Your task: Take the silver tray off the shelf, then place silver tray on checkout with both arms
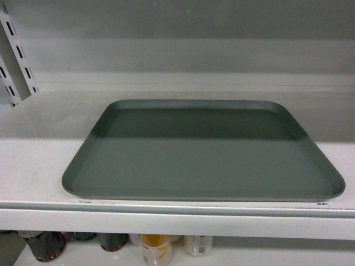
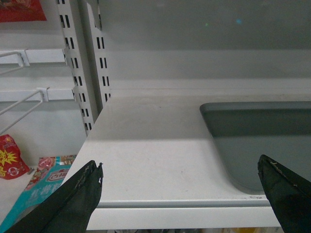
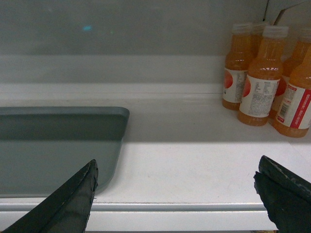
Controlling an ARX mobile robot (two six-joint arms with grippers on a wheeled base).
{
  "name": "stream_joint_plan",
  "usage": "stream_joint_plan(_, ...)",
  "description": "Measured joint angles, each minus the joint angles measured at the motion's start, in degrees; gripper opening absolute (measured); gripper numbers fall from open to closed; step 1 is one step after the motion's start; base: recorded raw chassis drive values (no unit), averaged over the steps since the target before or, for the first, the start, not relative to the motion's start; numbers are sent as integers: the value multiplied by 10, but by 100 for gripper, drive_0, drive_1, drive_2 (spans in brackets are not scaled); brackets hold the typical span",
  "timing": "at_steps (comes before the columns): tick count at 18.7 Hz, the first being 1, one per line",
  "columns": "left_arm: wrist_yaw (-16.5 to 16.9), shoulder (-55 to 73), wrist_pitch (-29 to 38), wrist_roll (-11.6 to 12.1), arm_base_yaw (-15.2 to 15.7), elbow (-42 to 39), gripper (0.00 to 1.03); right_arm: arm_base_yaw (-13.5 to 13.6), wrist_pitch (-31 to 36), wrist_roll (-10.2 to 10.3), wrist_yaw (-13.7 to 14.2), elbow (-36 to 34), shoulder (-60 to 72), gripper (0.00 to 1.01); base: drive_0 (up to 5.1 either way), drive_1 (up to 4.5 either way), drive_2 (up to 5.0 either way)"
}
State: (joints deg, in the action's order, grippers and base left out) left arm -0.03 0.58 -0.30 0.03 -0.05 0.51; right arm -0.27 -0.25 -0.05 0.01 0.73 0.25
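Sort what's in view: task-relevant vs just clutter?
Task-relevant:
- flat grey-silver rectangular tray
- white metal shelf board it rests on
- left gripper, open
- right gripper, open

Clutter:
- orange juice bottles with white caps
- bottles on the lower shelf
- red and teal snack packets

the matte grey-silver rectangular tray point(image 1: 202, 155) is plain, on a flat white metal shelf point(image 1: 33, 166) with dark-slotted white uprights point(image 2: 80, 73). orange juice bottles point(image 3: 260, 77) wear white-and-red labels. the thin gripper fingers point(image 2: 77, 199) are black.
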Motion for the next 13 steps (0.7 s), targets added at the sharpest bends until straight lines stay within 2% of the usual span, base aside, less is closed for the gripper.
stream_joint_plan(13,0,0,1,0,0,0,98,0,0,0,0,0,0,98,0,0,0)
